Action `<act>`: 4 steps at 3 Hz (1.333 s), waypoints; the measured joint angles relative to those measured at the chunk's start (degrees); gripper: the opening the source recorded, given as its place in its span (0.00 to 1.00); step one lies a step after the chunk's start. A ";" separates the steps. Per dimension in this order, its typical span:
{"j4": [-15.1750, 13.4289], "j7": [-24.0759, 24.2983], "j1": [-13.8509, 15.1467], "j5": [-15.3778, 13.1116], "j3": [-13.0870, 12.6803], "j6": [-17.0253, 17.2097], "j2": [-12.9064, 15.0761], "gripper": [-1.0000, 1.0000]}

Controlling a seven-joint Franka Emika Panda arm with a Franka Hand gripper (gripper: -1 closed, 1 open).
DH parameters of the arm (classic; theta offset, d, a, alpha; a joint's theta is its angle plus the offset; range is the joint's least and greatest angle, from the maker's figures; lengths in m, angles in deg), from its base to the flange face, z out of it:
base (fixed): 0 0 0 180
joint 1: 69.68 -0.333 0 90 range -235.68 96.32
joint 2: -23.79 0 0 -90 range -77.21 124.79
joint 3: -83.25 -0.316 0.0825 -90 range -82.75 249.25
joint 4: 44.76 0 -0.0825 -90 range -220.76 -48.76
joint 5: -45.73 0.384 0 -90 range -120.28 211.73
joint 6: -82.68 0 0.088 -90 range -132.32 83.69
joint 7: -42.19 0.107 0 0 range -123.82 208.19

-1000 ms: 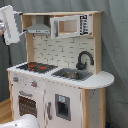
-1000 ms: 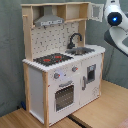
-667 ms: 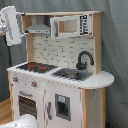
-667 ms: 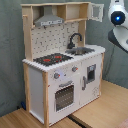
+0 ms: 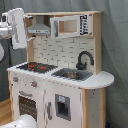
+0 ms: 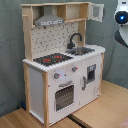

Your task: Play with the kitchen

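The kitchen (image 5: 57,75) stands upright on a wooden floor (image 6: 100,112) before a grey curtain (image 5: 115,45), its small upper cabinet door (image 6: 97,11) swung open; part of the arm (image 5: 15,27) hangs beside its hood (image 5: 40,29); the fingers are spread.

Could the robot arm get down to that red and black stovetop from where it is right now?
Probably yes. In the first exterior view the arm hangs at the kitchen's upper left corner, beside the grey hood. The stovetop below lies bare, with nothing standing on it, though the hood overhangs its back part.
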 joint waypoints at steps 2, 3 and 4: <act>-7.26 1.75 1.16 -3.26 3.92 -6.34 2.24 1.00; -8.55 2.51 1.55 -3.24 4.17 -8.75 2.36 1.00; -8.91 2.70 1.67 -3.23 4.30 -9.56 2.42 0.00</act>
